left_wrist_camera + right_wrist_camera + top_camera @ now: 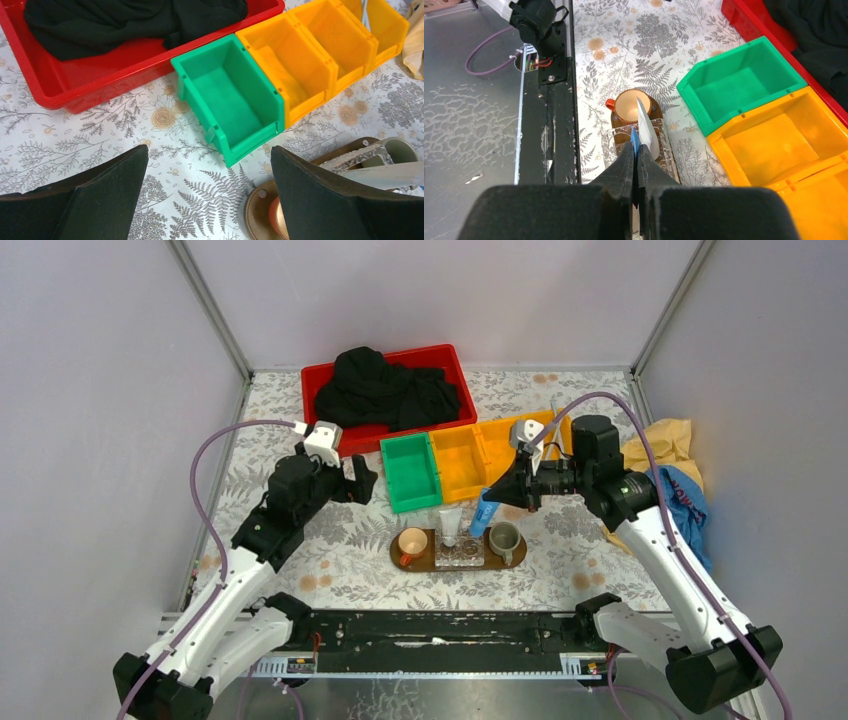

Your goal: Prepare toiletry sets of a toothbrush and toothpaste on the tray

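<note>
The dark-brown oval tray [430, 562] lies in front of the bins, bearing an orange cup [412, 542], a clear ribbed box [459, 554] and a grey-green cup [503, 537]. A silvery-white toothpaste tube [450, 525] leans up out of the clear box. My right gripper [494, 496] is shut on the end of a blue toothpaste tube [634, 136], held over the tray beside the white tube [646, 131]. My left gripper [209, 150] stands wide open and empty above the table, left of the tray [257, 205]. Thin pale toothbrush sticks [364, 11] show in the farthest yellow bin.
An empty green bin [410, 472] stands beside yellow bins [460, 455] behind the tray. A red crate [330, 375] with black cloth [385, 390] sits at the back. Yellow and blue cloth [675, 460] lies at the right wall.
</note>
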